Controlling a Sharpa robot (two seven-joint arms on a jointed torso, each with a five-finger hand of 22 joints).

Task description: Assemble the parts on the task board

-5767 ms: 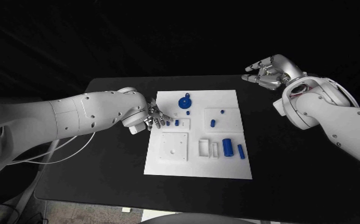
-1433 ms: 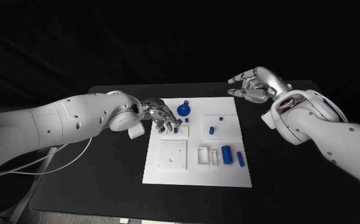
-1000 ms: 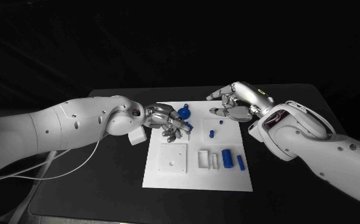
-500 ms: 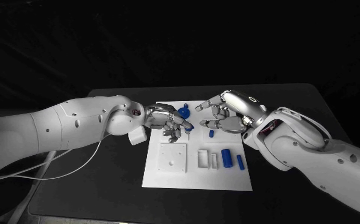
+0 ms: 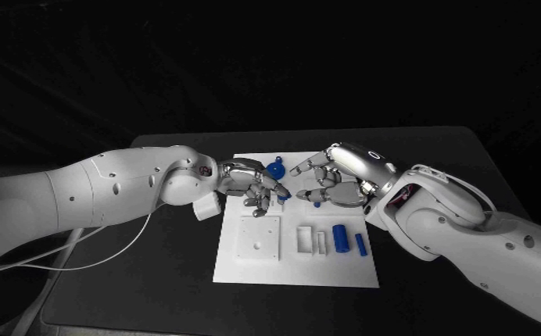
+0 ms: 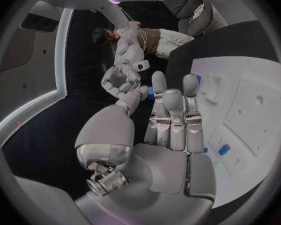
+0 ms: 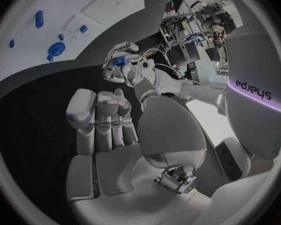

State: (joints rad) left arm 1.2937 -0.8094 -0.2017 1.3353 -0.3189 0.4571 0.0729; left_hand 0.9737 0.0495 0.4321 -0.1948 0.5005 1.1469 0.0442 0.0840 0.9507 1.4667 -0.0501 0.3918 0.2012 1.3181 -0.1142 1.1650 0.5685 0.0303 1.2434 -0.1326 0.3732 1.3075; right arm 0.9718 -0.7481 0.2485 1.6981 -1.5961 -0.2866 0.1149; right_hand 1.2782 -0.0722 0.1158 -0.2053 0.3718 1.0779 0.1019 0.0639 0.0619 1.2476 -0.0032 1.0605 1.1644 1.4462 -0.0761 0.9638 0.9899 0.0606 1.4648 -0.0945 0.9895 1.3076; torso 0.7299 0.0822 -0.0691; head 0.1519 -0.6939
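Observation:
The white task board (image 5: 295, 270) lies mid-table. My left hand (image 5: 252, 186) hovers over its far left part and pinches a small blue part (image 5: 283, 193) between thumb and finger; the left wrist view shows that part (image 6: 150, 91) at the fingertips. My right hand (image 5: 334, 177) hangs over the board's far middle, fingers apart and holding nothing, close to the left hand. A blue disc part (image 5: 275, 169) sits just beyond both hands. A blue cylinder (image 5: 341, 234) and a slimmer blue pin (image 5: 361, 244) lie on the board's right side.
A white square block (image 5: 259, 238) and a slotted white holder (image 5: 310, 239) stand on the board nearer to me. A white cable (image 5: 104, 245) runs off the table's left side. Bare black table (image 5: 147, 273) surrounds the board.
My right hand has swung in from the table's far right to above the board, close to the left hand. The left hand has risen clearly with the small blue part pinched.

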